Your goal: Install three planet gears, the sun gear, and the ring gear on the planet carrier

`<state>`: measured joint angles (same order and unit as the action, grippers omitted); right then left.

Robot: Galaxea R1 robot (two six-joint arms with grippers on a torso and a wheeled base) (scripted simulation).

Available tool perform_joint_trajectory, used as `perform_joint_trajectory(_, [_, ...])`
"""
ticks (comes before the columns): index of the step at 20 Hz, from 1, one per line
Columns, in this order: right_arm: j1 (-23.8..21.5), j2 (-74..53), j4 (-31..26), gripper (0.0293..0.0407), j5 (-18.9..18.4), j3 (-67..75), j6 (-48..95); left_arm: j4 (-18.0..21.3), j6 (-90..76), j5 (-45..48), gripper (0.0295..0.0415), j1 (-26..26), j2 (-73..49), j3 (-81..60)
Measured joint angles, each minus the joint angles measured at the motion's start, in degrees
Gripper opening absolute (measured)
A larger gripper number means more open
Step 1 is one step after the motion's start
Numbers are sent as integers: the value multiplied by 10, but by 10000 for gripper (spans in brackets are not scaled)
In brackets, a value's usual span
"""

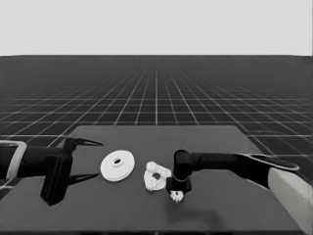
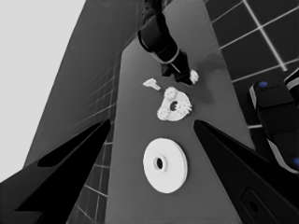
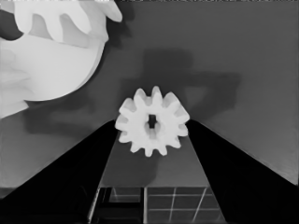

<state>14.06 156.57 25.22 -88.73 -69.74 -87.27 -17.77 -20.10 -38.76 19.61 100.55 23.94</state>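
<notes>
— Looking from the head: right gripper (image 1: pixel 176 195) down beside the smaller round part (image 1: pixel 156 176), gears on it; larger round part (image 1: pixel 118 166) to the left.
— Left wrist?
— Left gripper (image 2: pixel 152 128) parked, spread wide.
— Right wrist?
— Closed on a gear (image 3: pixel 152 121), near the smaller part.
</notes>
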Motion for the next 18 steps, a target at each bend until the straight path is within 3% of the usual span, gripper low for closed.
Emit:
perform_joint_trajectory(6, [0,0,0,310,0,0,0,0,0,0,385,0,0,0])
perform_joint_trajectory(9, [-105,-12,-106,310,-21,67,-50,0,0,0,385,0,0,0])
perform_joint_trajectory(16, [-136,-13,-137,310,-18,73,-56,0,0,0,385,0,0,0])
perform_joint_trajectory(18, [-154,113,-154,310,-4,-130,19,0,0,0,385,0,0,0])
